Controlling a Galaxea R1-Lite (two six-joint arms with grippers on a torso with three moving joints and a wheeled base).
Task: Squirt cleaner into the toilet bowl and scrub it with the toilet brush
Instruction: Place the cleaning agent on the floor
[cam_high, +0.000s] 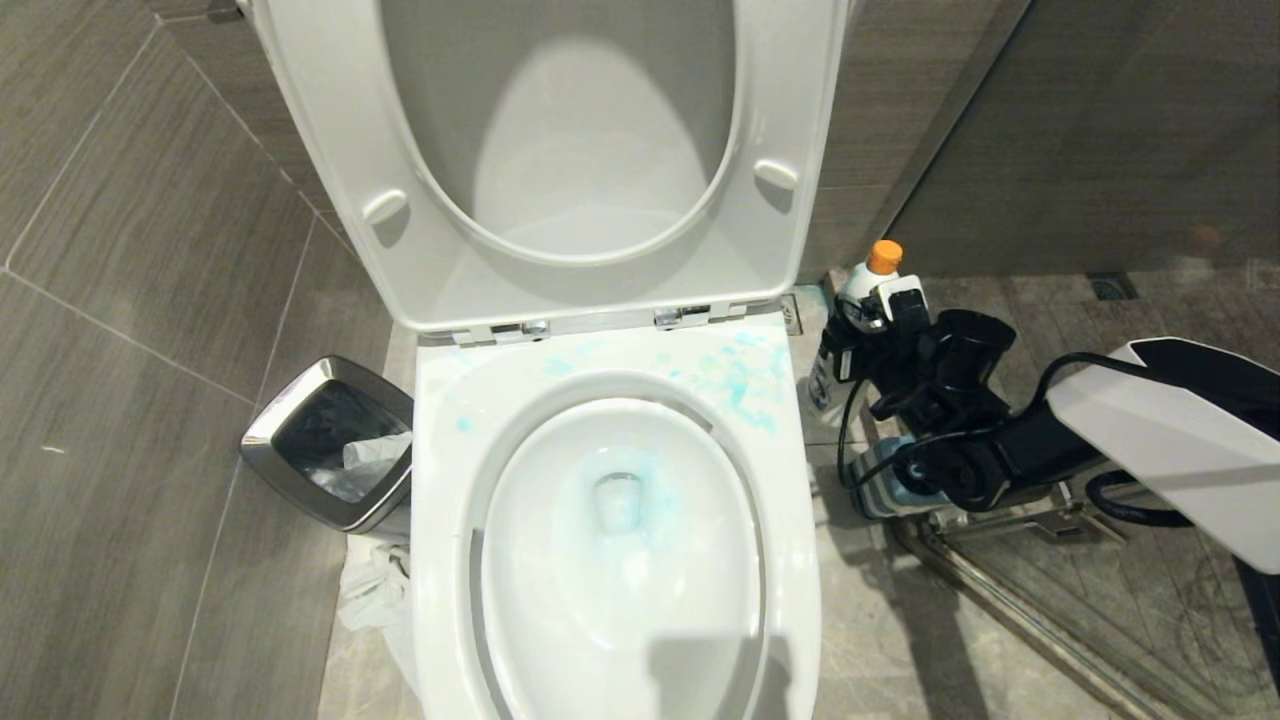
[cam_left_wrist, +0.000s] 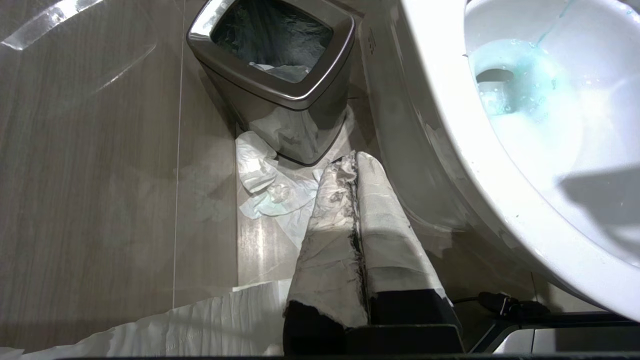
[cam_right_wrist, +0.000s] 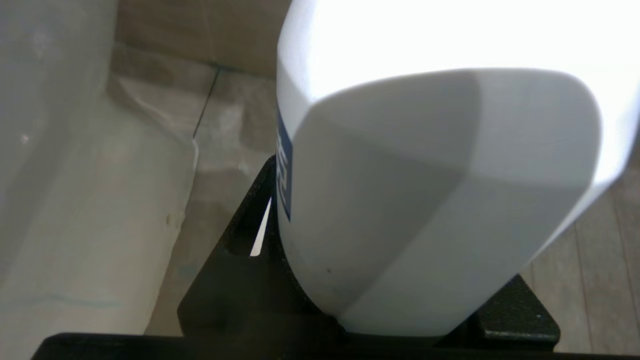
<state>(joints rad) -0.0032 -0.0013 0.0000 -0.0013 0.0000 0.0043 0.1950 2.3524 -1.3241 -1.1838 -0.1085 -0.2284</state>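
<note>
Beside the toilet bowl (cam_high: 620, 540), right gripper (cam_high: 850, 345) fingers clamped on cleaner (cam_high: 868, 285), blue label unreadable.

Non-task items on the tiled floor (cam_high: 150, 560)

Steel waste bin (cam_high: 330, 445): upright, dark liner, white paper inside. Crumpled white tissue (cam_left_wrist: 265, 185): on the floor, touching the bin's base. Metal rail (cam_high: 1010, 610): well apart from the bin, low along the floor.

one toilet bowl (cam_high: 620, 560), one cleaner (cam_high: 868, 285), one waste bin (cam_high: 330, 445), two end effectors
</note>
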